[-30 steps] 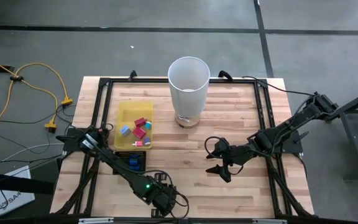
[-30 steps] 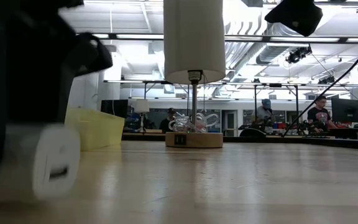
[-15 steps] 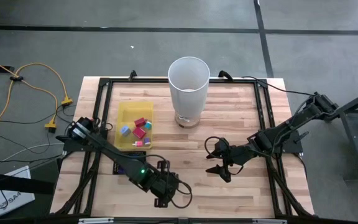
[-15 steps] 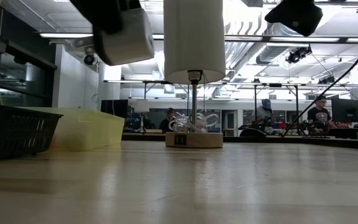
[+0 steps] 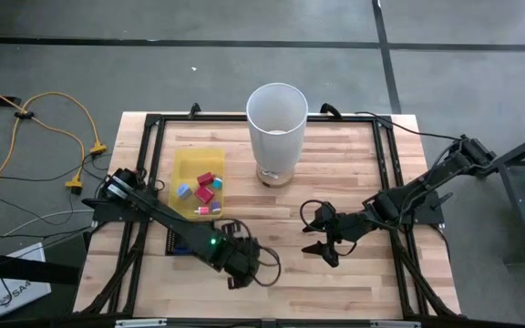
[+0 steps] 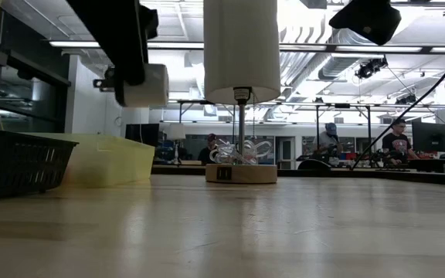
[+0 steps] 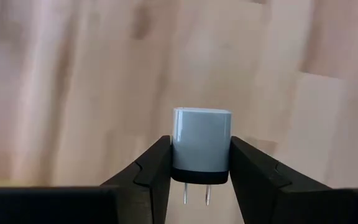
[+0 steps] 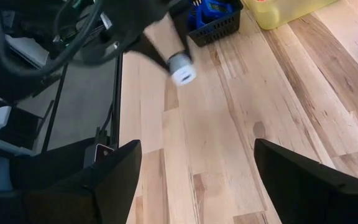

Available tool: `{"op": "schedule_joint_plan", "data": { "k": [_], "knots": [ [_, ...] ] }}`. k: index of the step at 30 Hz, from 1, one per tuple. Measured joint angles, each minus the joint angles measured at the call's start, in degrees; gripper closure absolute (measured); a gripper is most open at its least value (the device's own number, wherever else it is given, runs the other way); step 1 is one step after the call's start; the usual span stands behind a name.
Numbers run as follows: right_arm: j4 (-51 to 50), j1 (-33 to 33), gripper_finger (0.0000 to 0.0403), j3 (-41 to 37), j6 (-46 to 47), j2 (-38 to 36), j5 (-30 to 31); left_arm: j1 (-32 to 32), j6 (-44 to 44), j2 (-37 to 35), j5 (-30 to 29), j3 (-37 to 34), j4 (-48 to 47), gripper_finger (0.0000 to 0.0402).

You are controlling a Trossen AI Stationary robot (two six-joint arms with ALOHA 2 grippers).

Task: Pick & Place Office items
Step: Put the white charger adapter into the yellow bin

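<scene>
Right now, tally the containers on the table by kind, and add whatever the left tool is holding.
Yellow tray: 1
Black mesh basket: 1
White plug adapter, held in the left tool: 1
Total: 3

Two dark jointed arms, a green light glowing on the left arm (image 5: 213,242), looped black cables.

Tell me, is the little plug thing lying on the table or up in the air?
Up in the air. The left gripper pinches the white charger plug between its fingers, and the low view shows it well above the table.
</scene>
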Motion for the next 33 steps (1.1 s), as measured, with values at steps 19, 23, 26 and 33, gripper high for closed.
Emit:
{"op": "schedule_joint_plan", "data": {
  "k": [19,23,26,33],
  "knots": [
    [0.94,0.02,0.0103,0.00,0.00,0.00,0.00,8.68,-6.44,-11.05,-6.53,-0.04,-17.28,0.0271],
    [0.96,0.01,0.0103,0.00,-0.01,-0.01,0.00,9.96,-4.67,-12.86,-6.63,-0.02,-18.08,0.0271],
    [0.98,0.02,0.0103,0.00,-0.01,0.00,0.00,10.97,-3.89,-13.37,-6.66,-0.02,-18.78,0.0271],
    [1.03,0.00,0.0103,0.00,0.00,0.00,0.00,12.58,-6.33,-13.48,-6.59,-0.02,-21.40,0.0271]
  ]
}}
